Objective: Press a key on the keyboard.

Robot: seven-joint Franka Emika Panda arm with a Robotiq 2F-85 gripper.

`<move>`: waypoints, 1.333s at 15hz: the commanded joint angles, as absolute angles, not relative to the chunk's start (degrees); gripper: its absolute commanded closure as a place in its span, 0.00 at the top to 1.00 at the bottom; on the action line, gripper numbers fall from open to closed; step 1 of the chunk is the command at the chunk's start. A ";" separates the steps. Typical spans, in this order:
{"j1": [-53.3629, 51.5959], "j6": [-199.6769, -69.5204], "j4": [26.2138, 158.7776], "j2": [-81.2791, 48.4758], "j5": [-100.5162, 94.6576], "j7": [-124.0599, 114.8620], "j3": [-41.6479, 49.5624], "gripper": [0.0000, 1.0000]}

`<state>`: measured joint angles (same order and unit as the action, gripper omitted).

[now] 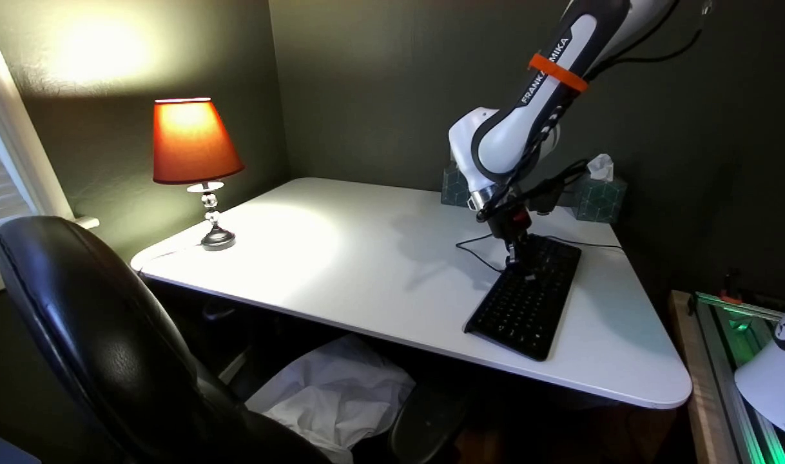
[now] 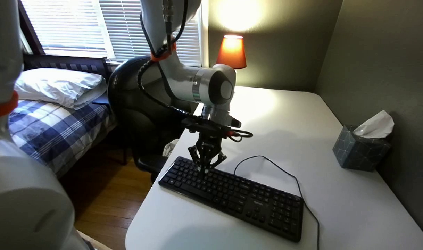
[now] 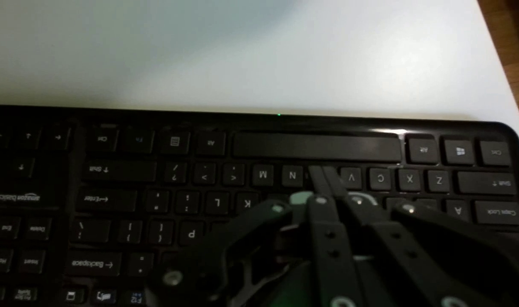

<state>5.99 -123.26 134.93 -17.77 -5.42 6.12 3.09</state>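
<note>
One keyboard [image 2: 234, 198] lies flat on the white table [image 2: 288, 114], its Ctrl-and-Caps-Lock end near the edge by the chair [image 2: 138, 111]. It's a full-size model, black throughout, with low dark keys [image 3: 217, 202] marked in pale lettering and a number pad [image 2: 284, 211] at the opposite end. The strip along the space bar [image 3: 317, 146] is glossy and catches some light. My wrist view shows the letters upside down; I can read "amazon basics" by the arrow keys, and a tiny green dot [image 3: 278, 114] sits at the strip's edge. A thin dark cable [image 2: 299, 189] runs from behind the keyboard, bends over the table and passes just beside the number-pad end.

I have the gripper [image 3: 323, 171] pointing down over the letter rows, its fingers [image 3: 320, 183] closed together, tips side by side between the N and V keys. Whether they touch a key I can't tell from here.

For containers, I count two in an exterior view, both dark green with a pale line pattern. A box [image 1: 600, 201] near the table's corner has a white tissue [image 1: 600, 167] poking from its top. Another box [image 1: 455, 188] is partly hidden behind the arm [image 1: 505, 143], its top covered, so I can't tell what it holds. In an exterior view a patterned box [image 2: 361, 149] also stands near the wall [image 2: 388, 83], a tissue [image 2: 376, 125] leaning to one side out of its top; which of the two it is, I can't say.
</note>
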 commanded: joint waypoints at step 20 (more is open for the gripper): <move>7.16 -119.96 129.64 -24.19 -2.43 9.35 3.05 0.00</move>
<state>6.75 -121.18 131.08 -22.79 -3.99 7.99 3.36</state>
